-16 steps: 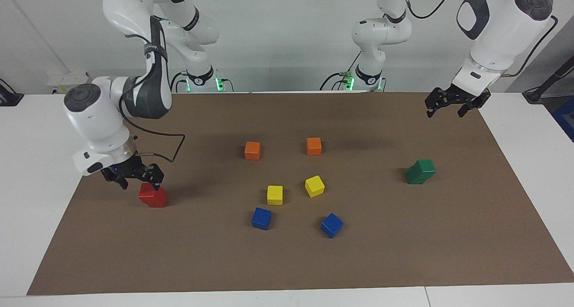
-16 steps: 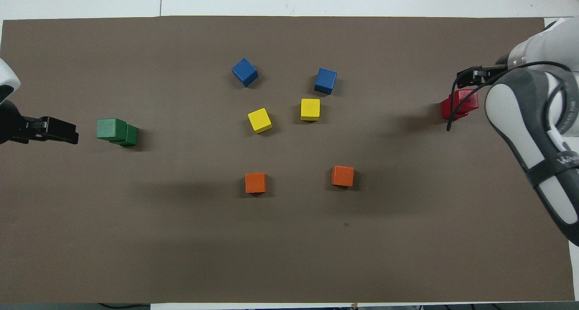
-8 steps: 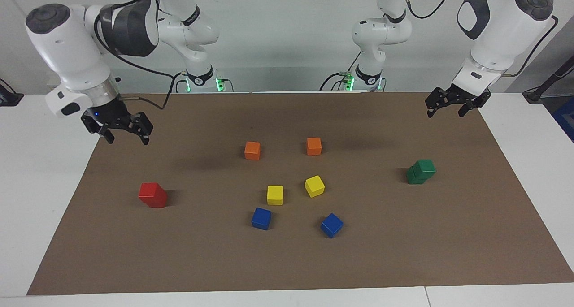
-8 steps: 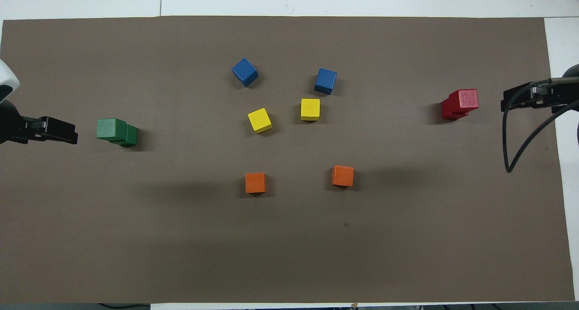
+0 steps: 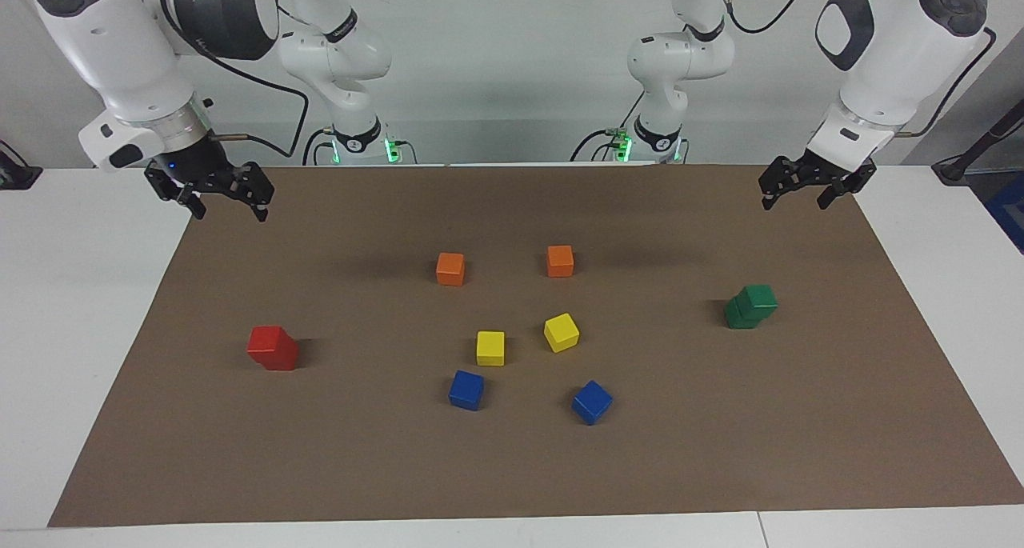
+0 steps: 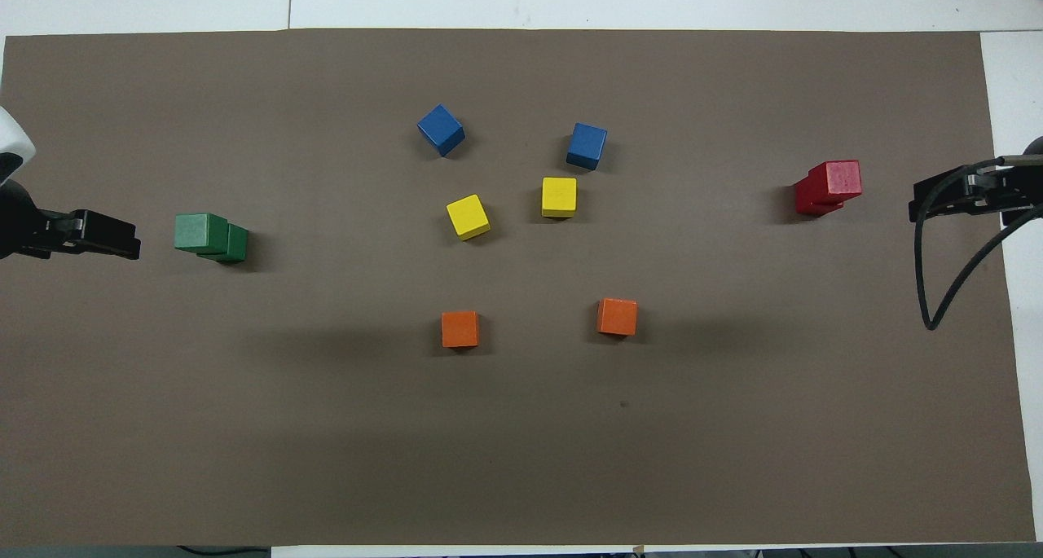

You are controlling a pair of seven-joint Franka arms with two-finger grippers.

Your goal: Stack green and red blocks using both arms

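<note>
Two red blocks point(image 5: 272, 348) stand stacked, the top one a little askew, toward the right arm's end of the mat; the stack also shows in the overhead view point(image 6: 829, 187). Two green blocks point(image 5: 750, 306) stand stacked, also askew, toward the left arm's end, and show in the overhead view point(image 6: 210, 237). My right gripper point(image 5: 230, 212) is open and empty, raised over the mat's edge at its end point(image 6: 949, 198). My left gripper point(image 5: 794, 202) is open and empty, raised over the mat's edge at its end point(image 6: 110, 240); that arm waits.
Two orange cubes point(image 5: 450, 268) point(image 5: 560, 261), two yellow cubes point(image 5: 490, 348) point(image 5: 562, 332) and two blue cubes point(image 5: 466, 390) point(image 5: 592, 402) lie around the middle of the brown mat point(image 5: 512, 468). The right arm's black cable point(image 6: 929, 297) hangs over the mat's edge.
My right gripper has let go of the top red block, risen off the red stack and drawn back to the mat's edge. The left arm has not moved.
</note>
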